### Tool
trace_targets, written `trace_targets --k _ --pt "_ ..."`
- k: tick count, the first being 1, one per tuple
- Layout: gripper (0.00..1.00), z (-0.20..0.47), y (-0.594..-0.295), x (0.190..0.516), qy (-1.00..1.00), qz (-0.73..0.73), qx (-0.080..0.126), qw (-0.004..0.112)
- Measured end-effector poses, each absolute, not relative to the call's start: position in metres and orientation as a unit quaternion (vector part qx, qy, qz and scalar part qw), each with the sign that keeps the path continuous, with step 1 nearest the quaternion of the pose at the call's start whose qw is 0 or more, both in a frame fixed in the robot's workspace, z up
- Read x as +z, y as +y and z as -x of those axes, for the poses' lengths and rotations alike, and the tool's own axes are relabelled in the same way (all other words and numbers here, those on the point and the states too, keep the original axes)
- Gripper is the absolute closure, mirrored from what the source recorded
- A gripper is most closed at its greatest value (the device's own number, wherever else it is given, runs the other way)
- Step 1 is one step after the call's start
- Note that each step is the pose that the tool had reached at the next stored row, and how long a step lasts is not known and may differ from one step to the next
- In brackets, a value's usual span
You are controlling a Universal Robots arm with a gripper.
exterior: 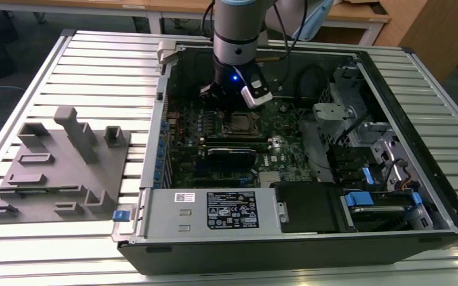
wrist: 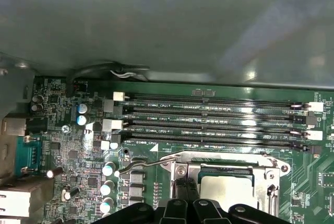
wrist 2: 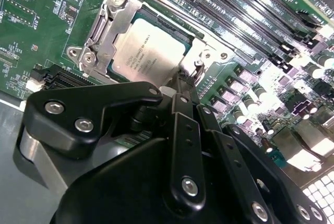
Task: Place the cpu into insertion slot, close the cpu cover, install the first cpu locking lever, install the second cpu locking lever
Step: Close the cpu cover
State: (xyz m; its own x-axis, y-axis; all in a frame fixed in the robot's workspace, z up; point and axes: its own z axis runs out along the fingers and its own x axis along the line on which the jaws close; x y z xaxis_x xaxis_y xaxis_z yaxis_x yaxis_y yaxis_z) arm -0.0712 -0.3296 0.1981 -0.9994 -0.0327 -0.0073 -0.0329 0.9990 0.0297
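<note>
The cpu (wrist 2: 148, 49) lies flat in the insertion slot (exterior: 238, 123) of the green motherboard, silver top up. The cpu cover (wrist 2: 107, 36) is folded down around it as a silver frame. In the first wrist view, cpu (wrist: 224, 190) and cover (wrist: 271, 174) sit beside a thin wire locking lever (wrist: 151, 162), which slants away from the socket with its hooked end free. My gripper (wrist 2: 182, 84) has its black fingers pressed together at the socket's edge, by the lever's hinge. It shows low in the first wrist view (wrist: 183, 182) and just above the socket in the exterior view (exterior: 229, 104).
Long black memory slots (wrist: 209, 119) run beside the socket, with capacitors (wrist: 108, 171) near the lever's free end. The case wall (wrist: 167, 31) rises behind. A labelled power supply box (exterior: 213, 210), a drive cage (exterior: 348, 119) and a grey fixture (exterior: 58, 167) outside the case surround the work area.
</note>
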Motion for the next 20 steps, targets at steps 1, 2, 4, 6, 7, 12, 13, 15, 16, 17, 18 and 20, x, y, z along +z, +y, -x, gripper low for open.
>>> trace_targets --k 1,2,4,6,7,12,13,15,16,17,18,20 --pt "0.90 0.071 -0.330 0.199 1.000 0.016 0.015 0.004" --pt "0.90 0.071 -0.329 0.199 1.000 0.016 0.015 0.004" --pt "0.90 0.071 -0.330 0.202 1.000 0.016 0.015 0.003" --pt "0.90 0.071 -0.330 0.204 1.000 0.016 0.015 0.003" --pt "0.90 0.071 -0.330 0.205 1.000 0.016 0.015 0.003" --pt "0.90 0.071 -0.330 0.205 1.000 0.016 0.015 0.003" --pt "0.90 0.071 -0.330 0.205 1.000 0.016 0.015 0.003" --pt "0.90 0.067 -0.330 0.205 1.000 0.016 0.015 0.003" --pt "0.90 0.064 -0.330 0.205 1.000 0.016 0.015 0.003" --pt "0.90 0.062 -0.330 0.205 1.000 0.016 0.015 0.003" --pt "0.90 0.059 -0.330 0.205 1.000 0.016 0.015 0.003" --pt "0.90 0.053 -0.330 0.205 1.000 0.016 0.015 0.003"
